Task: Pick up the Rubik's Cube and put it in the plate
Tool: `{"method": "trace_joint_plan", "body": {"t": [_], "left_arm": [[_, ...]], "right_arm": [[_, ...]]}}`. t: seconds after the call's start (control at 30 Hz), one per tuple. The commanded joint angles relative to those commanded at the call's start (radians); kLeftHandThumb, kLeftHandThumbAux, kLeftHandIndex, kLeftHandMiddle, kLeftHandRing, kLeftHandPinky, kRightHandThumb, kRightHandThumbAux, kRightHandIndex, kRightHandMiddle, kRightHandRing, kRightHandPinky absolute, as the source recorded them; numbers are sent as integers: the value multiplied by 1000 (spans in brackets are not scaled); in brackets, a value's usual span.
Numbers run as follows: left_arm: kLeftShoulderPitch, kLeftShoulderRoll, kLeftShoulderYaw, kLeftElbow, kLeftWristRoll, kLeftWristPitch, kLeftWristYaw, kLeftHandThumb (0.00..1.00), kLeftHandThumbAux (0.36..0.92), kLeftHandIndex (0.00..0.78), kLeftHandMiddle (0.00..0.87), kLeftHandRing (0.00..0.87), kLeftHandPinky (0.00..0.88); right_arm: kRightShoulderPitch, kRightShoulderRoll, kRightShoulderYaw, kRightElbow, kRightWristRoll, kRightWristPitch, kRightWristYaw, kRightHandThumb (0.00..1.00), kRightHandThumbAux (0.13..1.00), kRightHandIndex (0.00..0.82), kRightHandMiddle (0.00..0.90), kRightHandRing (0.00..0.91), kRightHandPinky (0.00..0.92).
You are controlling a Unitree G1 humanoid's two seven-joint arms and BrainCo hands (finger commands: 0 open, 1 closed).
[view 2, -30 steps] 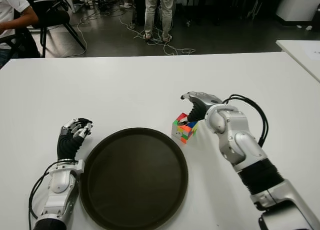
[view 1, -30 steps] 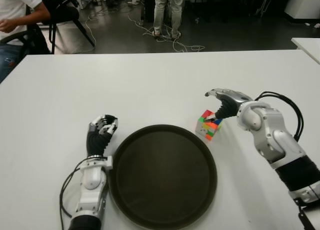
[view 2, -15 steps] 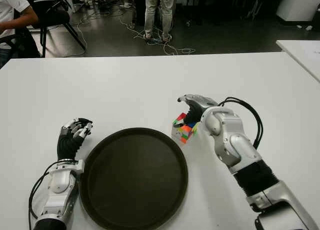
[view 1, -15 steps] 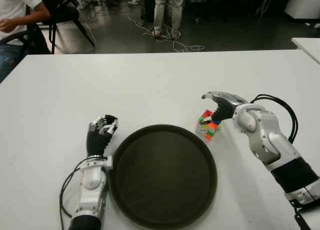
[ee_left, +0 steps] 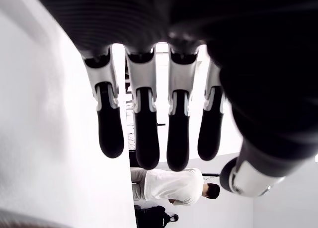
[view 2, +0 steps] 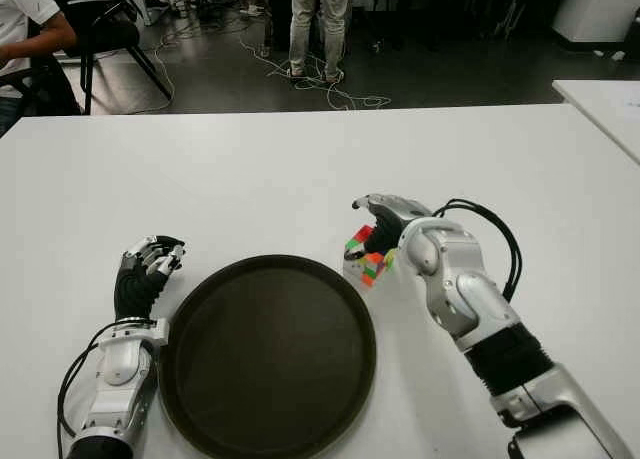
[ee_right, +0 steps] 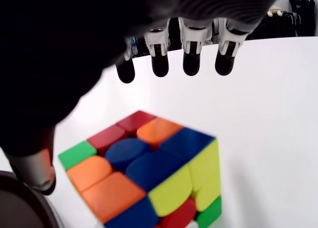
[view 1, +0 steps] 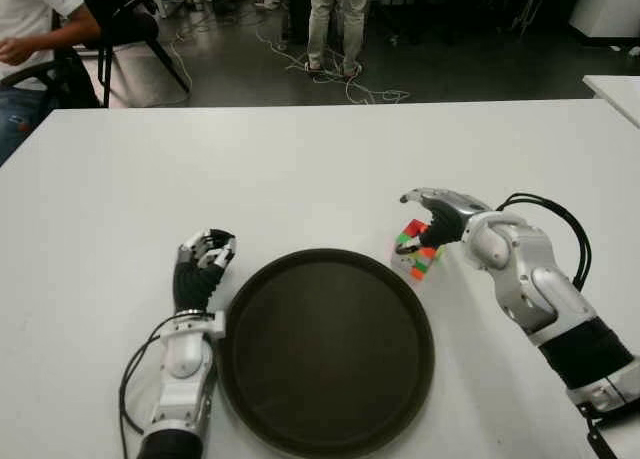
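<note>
The Rubik's Cube (view 1: pixel 413 253) stands on the white table (view 1: pixel 300 169), just off the right far edge of the dark round plate (view 1: pixel 325 359). My right hand (view 1: pixel 428 217) arches over the cube from the right, covering its top. In the right wrist view its fingers (ee_right: pixel 191 51) reach out straight past the cube (ee_right: pixel 149 176) and the thumb (ee_right: pixel 35 168) stands beside it, so the hand is open and not closed on the cube. My left hand (view 1: pixel 203 255) shows left of the plate with curled fingers (ee_left: pixel 144 133) holding nothing.
Beyond the table's far edge a person sits on a chair (view 1: pixel 40 39) at the left and another stands (view 1: pixel 335 24) among floor cables. A second white table's corner (view 1: pixel 615 89) shows at the far right.
My right hand has moved leftward over the cube, covering more of its top. The cube, the plate and the left hand have stayed in place.
</note>
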Motion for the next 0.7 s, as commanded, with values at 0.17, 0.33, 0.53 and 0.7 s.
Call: {"method": "trace_joint_plan", "body": {"t": [0.17, 0.33, 0.53, 0.7], "left_arm": [[-3, 0, 2, 5, -3, -2, -2, 834, 676, 441, 438, 398, 449], [-4, 1, 2, 9, -7, -10, -8, 833, 676, 439, 440, 404, 450], [-4, -2, 4, 8, -12, -19, -15, 834, 676, 444, 436, 401, 451], [-2, -3, 6, 4, -14, -17, -16, 835, 675, 450, 432, 395, 448]], "right_arm": [[5, -1, 1, 4, 9, -14, -9, 142, 603, 0, 0, 0, 55], [6, 3, 8, 12, 6, -13, -13, 183, 625, 0, 0, 0, 57], [13, 6, 11, 25, 9, -27, -29, 158, 613, 0, 0, 0, 57], [19, 7, 9, 32, 17, -40, -39, 123, 594, 0, 0, 0, 62]]}}
